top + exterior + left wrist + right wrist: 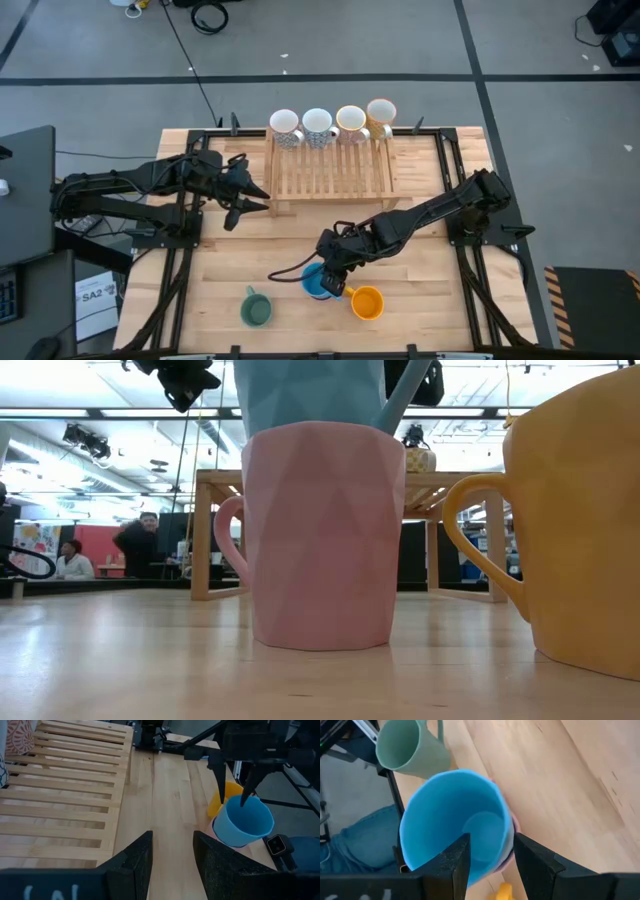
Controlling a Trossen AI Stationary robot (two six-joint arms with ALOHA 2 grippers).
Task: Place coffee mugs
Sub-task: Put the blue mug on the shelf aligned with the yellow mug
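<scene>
A: Overhead first, operator: your right pincer (331,281) sits over the blue mug (315,284) near the worktop's (420,290) front edge, with the orange mug (367,302) just beside it and the green mug (256,309) off to the left. Four pale mugs (333,124) stand in a row at the back of the wooden rack (330,172).

B: And your left pincer (258,196)?

A: It hangs at the rack's left end, holding nothing.

B: Low view?

A: You see the blue mug's base sunk into the pink mug (320,535); the orange one stands to its right.

B: Left wrist view?

A: Its own fingers (137,857) stand apart, empty. Farther off, the right pincer's two fingertips straddle the blue mug's rim, one inside and one outside.

B: Right wrist view?

A: You look straight down into the blue mug, pink showing under its edge. Fingers spread across the wall; I cannot tell whether they press it.
</scene>
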